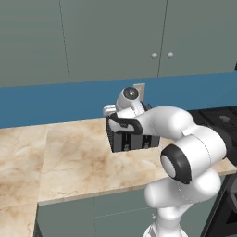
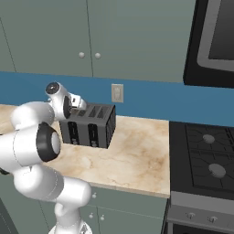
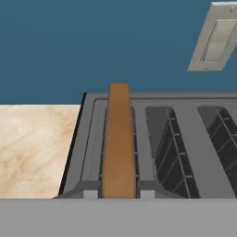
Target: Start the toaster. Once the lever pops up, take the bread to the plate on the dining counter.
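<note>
Toaster [image 1: 134, 138] first: from the left base view it sits on the marble worktop [image 1: 69, 157] against the blue backsplash [image 1: 55, 102], its front with the two black lever tracks turned toward me, and my arm bends over it so that my hand hangs above its left end; my fingers are hidden behind the wrist here, so this view tells me nothing of the jaws. From the right base view the toaster [image 2: 89, 124] stands just left of the wall outlet [image 2: 117, 93] and well left of the stove [image 2: 205, 160], with my hand poised over the slot end nearest me; again I can't make out the fingertips. From the hand view I look straight down along the left-most slot, where the bread [image 3: 119, 139] stands on edge between the wire guides, its brown top rising a little above the toaster's [image 3: 185, 152] upper face, while the neighbouring slots show bare wire. My finger tips are to be seen at the bottom of that view, one on each side of the slice; my jaws are apart, and I see the bread between them. I judge that I am at the lifting-out step, or just short of it, astride the slice. Whether the levers are up I cannot read from these pictures. Next I would need to pinch the slice by its faces and draw it straight up before heading off for the plate.
</note>
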